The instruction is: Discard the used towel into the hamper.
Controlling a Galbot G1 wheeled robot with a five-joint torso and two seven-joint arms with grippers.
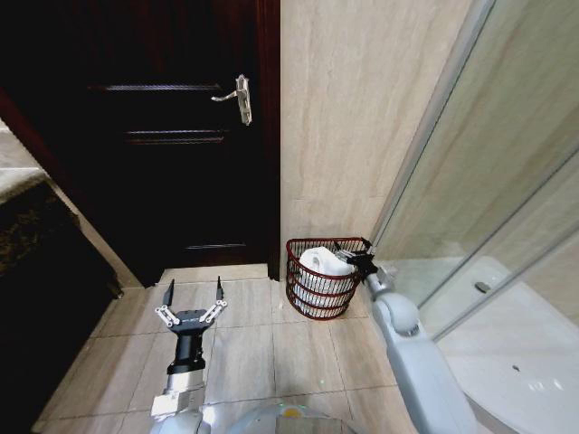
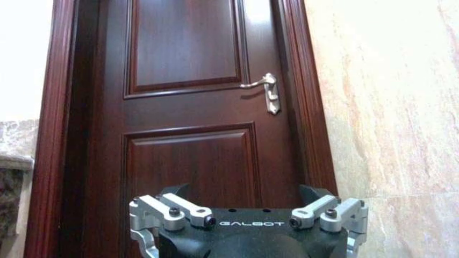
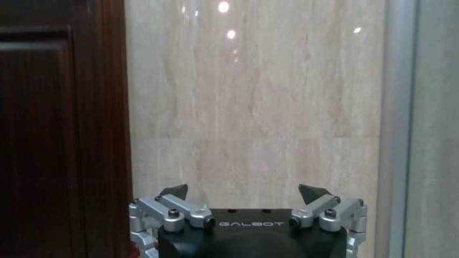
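Already in: white towel (image 1: pixel 324 263) bundled inside hamper (image 1: pixel 318 306), heaped toward back, top poking just above rim. Hamper on floor tiles (image 1: pixel 244 348) against beige wall (image 1: pixel 353 117), in corner between dark wood door (image 1: pixel 172 136) and glass shower screen (image 1: pixel 488 181).

Right end effector (image 1: pixel 364 260) at hamper's right rim, just above wire edge. Towel immediately left of it, slightly below, near or touching — cannot separate in head view. Right wrist view: finger tips (image 3: pixel 173 191) spread wide, nothing between them, facing wall. So open and empty; release looks done.

Left end effector (image 1: pixel 193 295) well left of hamper, low over floor, pointing at door. Fingers splayed open, holding nothing. Idle.

Key geometry: hamper sits right of centre, right arm far nearer, left well apart. Towel lump has no clear long axis, just a rounded heap. Only clearance left to mind: right fingers beside rim wires, so straight up and back probably safest to avoid snagging basket or dragging cloth out.
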